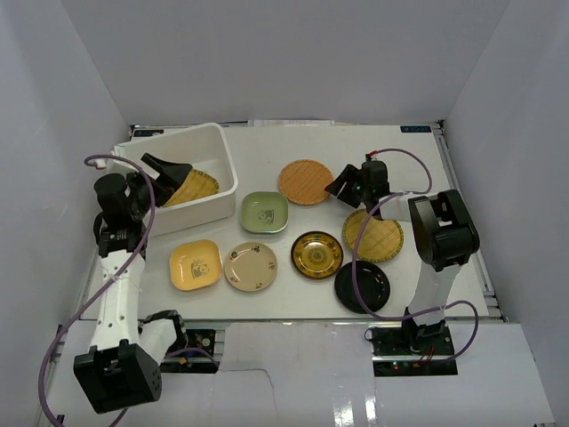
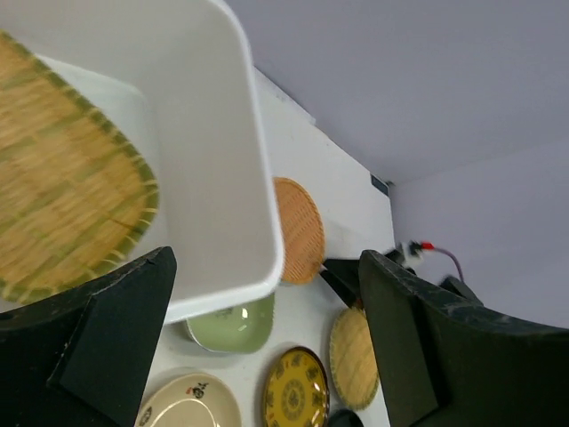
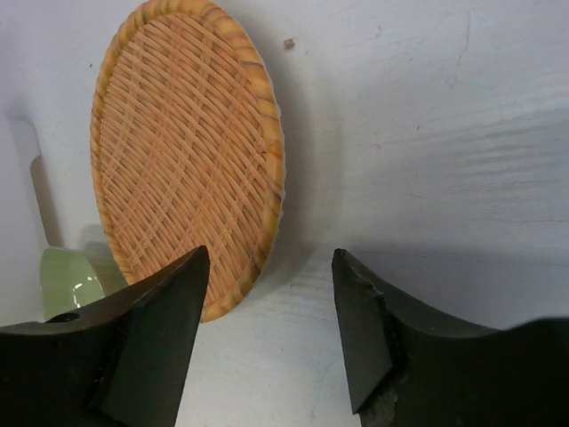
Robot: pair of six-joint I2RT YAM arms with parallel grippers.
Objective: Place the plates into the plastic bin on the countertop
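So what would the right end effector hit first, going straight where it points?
Probably the rim of the orange woven plate, with bare countertop beside it; depth is unclear.

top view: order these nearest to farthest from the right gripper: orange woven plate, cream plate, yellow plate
From the right gripper:
1. orange woven plate, right beside it on its left, at the far side.
2. cream plate, in the near row, towards the middle.
3. yellow plate, at the left end of the near row.
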